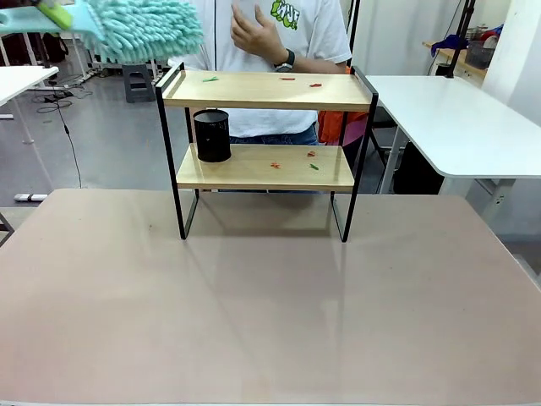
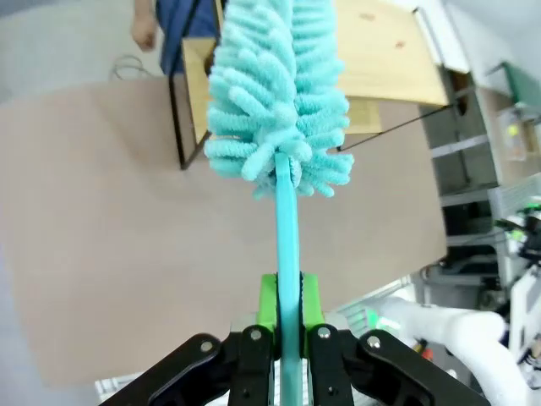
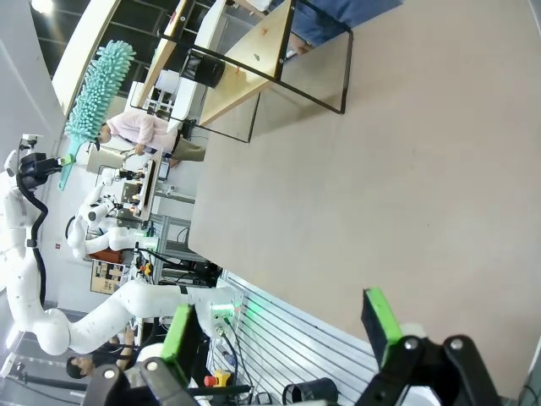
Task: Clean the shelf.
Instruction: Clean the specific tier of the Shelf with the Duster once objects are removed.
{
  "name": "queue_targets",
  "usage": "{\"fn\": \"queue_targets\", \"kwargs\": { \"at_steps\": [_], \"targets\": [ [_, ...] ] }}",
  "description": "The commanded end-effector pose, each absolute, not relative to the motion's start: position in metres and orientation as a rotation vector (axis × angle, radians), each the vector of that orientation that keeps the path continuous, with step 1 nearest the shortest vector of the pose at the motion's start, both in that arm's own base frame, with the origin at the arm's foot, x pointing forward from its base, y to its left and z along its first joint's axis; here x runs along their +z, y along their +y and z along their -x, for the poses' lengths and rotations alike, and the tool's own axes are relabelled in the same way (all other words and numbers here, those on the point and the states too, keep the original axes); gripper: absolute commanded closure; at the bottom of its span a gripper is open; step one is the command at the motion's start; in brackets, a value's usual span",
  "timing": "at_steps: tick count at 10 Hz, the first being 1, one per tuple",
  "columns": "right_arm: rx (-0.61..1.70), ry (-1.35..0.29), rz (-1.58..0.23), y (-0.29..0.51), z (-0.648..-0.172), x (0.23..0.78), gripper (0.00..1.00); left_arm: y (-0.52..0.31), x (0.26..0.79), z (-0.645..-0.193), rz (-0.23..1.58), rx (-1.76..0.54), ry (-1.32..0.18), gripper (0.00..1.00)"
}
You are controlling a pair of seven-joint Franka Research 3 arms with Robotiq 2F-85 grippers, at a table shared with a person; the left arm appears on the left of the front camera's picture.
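Observation:
The shelf (image 1: 266,169) stands at the table's far middle, two light wooden boards in a thin black frame. Small red and green scraps (image 1: 292,164) lie on both boards. A black mesh cup (image 1: 211,135) sits on the left of the lower board. My left gripper (image 2: 288,294) is shut on the teal handle of a fluffy teal duster (image 2: 279,101), which hangs high above the shelf's left end (image 1: 139,30). My right gripper (image 3: 283,334) is open and holds nothing, low over the table and far from the shelf (image 3: 254,63).
A person in a white T-shirt stands behind the shelf with one hand (image 1: 254,34) raised. The brown tabletop (image 1: 270,304) stretches in front of the shelf. Another white table (image 1: 456,118) stands at the back right.

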State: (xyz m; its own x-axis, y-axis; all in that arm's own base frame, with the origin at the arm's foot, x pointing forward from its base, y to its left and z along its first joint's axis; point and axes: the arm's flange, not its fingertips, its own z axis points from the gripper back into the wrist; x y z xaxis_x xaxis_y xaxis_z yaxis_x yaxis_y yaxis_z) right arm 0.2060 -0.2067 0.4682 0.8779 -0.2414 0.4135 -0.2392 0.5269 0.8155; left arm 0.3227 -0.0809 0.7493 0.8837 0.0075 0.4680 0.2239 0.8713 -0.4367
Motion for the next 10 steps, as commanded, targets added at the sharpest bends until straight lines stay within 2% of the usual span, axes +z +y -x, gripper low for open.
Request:
{"fn": "queue_targets", "kwargs": {
  "at_steps": [1, 2, 3, 10],
  "targets": [
    [0.016, -0.552, -1.037, -0.207, -0.208, 0.47, 0.0, -0.048, 0.756, -0.293, 0.523, -0.065, -0.522, 0.88],
    [0.016, -0.552, -1.037, -0.207, -0.208, 0.47, 0.0, -0.048, 0.756, -0.293, 0.523, -0.065, -0.522, 0.88],
    [0.016, -0.552, -1.037, -0.207, -0.208, 0.47, 0.0, -0.069, 0.752, -0.317, 0.514, -0.11, -0.486, 0.88],
    [0.016, -0.552, -1.037, -0.207, -0.208, 0.47, 0.0, -0.155, 0.712, -0.356, 0.287, -0.02, -0.616, 0.88]
  ]
}}
